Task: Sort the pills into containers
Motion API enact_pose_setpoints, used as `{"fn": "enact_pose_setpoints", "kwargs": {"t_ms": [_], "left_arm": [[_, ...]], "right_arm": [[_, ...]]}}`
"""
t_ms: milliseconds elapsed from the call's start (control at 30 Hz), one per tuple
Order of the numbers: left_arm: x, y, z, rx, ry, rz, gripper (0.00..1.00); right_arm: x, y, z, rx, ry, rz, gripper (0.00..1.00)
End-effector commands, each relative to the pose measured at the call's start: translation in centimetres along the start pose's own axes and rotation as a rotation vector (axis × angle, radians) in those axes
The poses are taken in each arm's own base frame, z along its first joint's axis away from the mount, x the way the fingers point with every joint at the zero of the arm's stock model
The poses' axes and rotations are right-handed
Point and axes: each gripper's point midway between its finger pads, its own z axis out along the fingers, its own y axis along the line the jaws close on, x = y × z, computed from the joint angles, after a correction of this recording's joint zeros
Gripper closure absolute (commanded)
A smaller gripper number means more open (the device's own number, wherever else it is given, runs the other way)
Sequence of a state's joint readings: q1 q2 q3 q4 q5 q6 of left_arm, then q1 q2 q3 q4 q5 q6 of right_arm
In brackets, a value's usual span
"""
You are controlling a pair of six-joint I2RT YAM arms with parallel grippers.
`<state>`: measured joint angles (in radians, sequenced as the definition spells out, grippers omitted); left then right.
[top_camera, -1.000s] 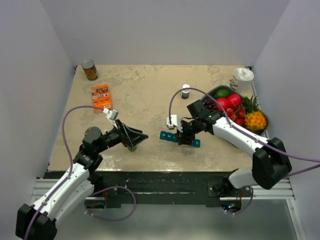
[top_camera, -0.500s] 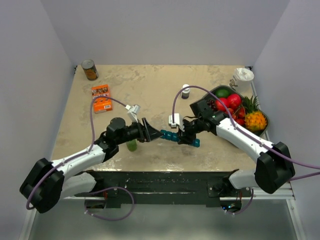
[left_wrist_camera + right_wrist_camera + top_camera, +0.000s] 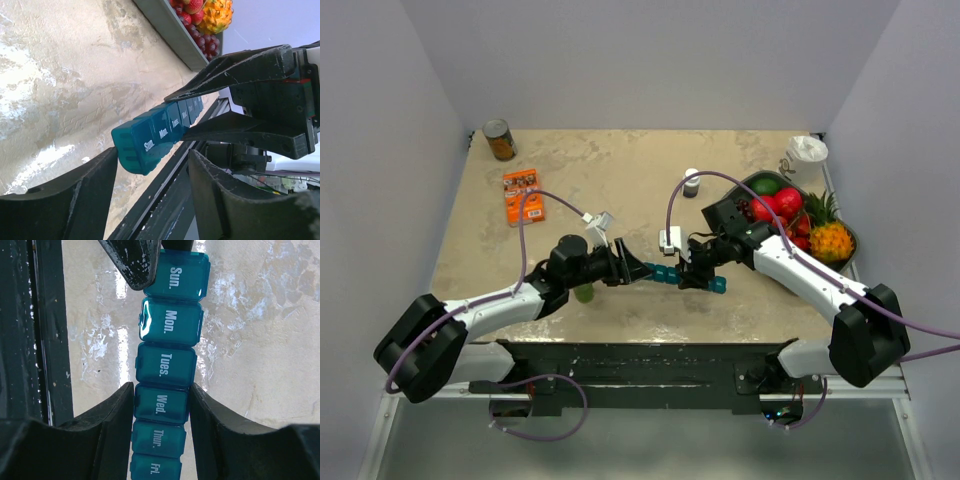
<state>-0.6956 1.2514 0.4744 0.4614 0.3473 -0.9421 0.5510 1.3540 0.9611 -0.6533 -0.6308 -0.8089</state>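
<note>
Pill organiser (image 3: 170, 320): a teal strip of day-marked compartments, held up over the middle of the surface (image 3: 610, 170), between the two arms. The lids in sight, Sun. to Fri., are down. It is lifted off the surface.
Right fingers (image 3: 107, 430): clenched on the organiser, one on each side of the Wed. compartment, both touching it.
Left fingers (image 3: 75, 200): released and spread wider than the strip, with the Sun. end between them. One tip is just beside that compartment's edge.
Fruit tray (image 3: 167, 27): grey, at the right edge, holding red fruit, grapes and a pineapple.
Small bottle (image 3: 691, 183): dark with a white cap, just left of the tray.
Can (image 3: 500, 140): far left corner.
Orange packet (image 3: 523, 194): near the left edge, nearer than the can.
</note>
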Motion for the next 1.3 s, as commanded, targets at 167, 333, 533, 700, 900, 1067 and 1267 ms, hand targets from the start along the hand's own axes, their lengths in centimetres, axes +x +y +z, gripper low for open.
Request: {"fn": "enact_pose_setpoints", "kwargs": {"t_ms": [167,333,533,700,900,1067,1267], "left_arm": [[-1.5,-2.2,0.1,0.051,-0.054,0.039,0.30],[-1.7,-1.9,-0.4,0.030,-0.074,0.034,0.27],[-1.7,-2.7,-0.6,0.071,-0.082,0.031,0.26],[-0.8,-3.0,-0.2,0.120,-0.045,-0.007,0.34],[-0.5,-3.1,-0.1,0.142,-0.036,-0.020,0.47],[0.0,-3.0,0.0,0.152,-0.018,-0.013,0.81],[0.6,-2.6,-0.5,0.163,0.012,0.068,1.00]], "right_arm": [[-3.1,-0.6,-0.7,0.019,-0.096,-0.069,0.77],[-3.2,-0.4,-0.7,0.013,-0.099,-0.071,0.77],[-3.5,-0.1,-0.6,-0.007,-0.114,-0.071,0.77],[-3.5,-0.1,-0.4,-0.014,-0.121,-0.064,0.77],[-3.5,-0.2,-0.2,-0.018,-0.125,-0.060,0.77],[-3.4,0.1,0.0,-0.038,-0.129,-0.052,0.78],[-3.4,0.8,0.1,-0.103,-0.141,-0.028,0.78]]}}
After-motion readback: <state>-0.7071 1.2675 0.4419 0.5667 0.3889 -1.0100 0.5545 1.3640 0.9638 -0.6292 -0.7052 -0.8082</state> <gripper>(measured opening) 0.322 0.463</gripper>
